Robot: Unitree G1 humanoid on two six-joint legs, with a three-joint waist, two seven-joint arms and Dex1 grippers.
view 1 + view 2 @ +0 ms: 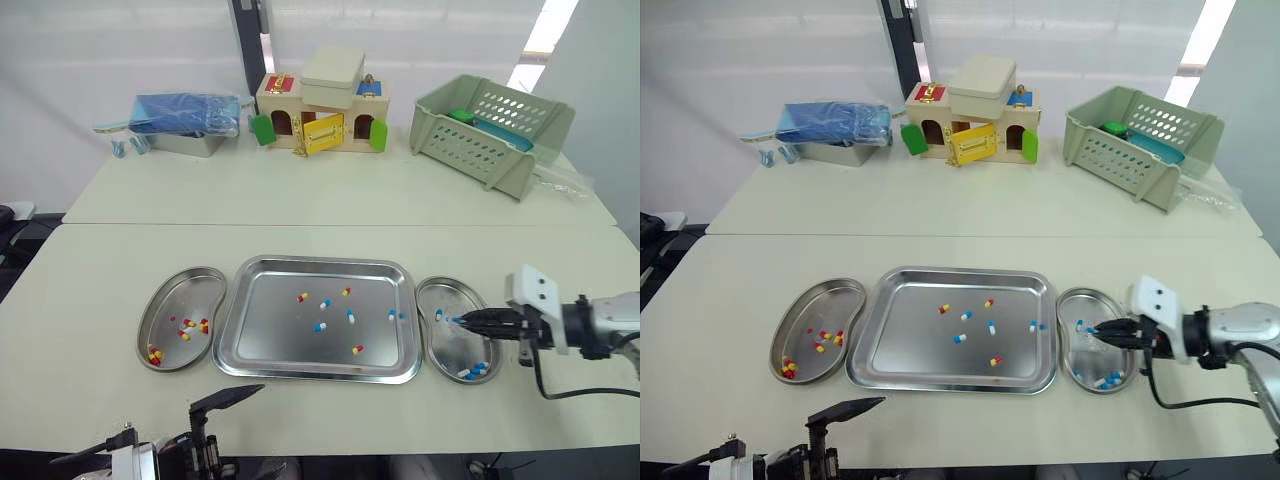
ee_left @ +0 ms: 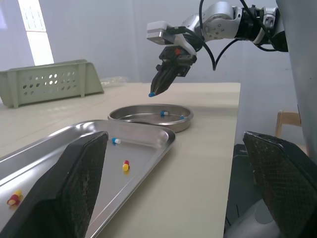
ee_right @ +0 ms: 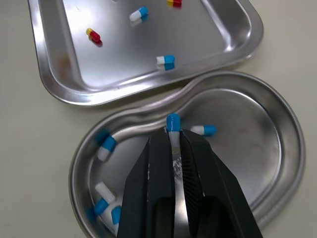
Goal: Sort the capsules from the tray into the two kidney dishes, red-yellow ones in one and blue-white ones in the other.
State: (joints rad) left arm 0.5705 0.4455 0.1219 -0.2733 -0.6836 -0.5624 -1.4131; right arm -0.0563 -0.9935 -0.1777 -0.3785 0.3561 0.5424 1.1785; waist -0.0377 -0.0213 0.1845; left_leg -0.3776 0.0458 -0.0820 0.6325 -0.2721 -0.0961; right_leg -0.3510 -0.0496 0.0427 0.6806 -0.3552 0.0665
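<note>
Tabletop (image 1: 100,285) cream, white curtain (image 1: 120,50) behind; right gripper (image 3: 173,144) pinches blue-white capsule (image 3: 173,121) over kidney dish (image 3: 257,148); left gripper (image 2: 174,144) gapes, empty.

I count one tray (image 1: 270,320) holding three red-yellow capsules (image 1: 302,297) and four blue-white capsules (image 1: 319,326), two kidney dishes (image 1: 195,290), and one further blue-white capsule (image 3: 172,121) pinched in my right gripper (image 3: 172,139).
</note>
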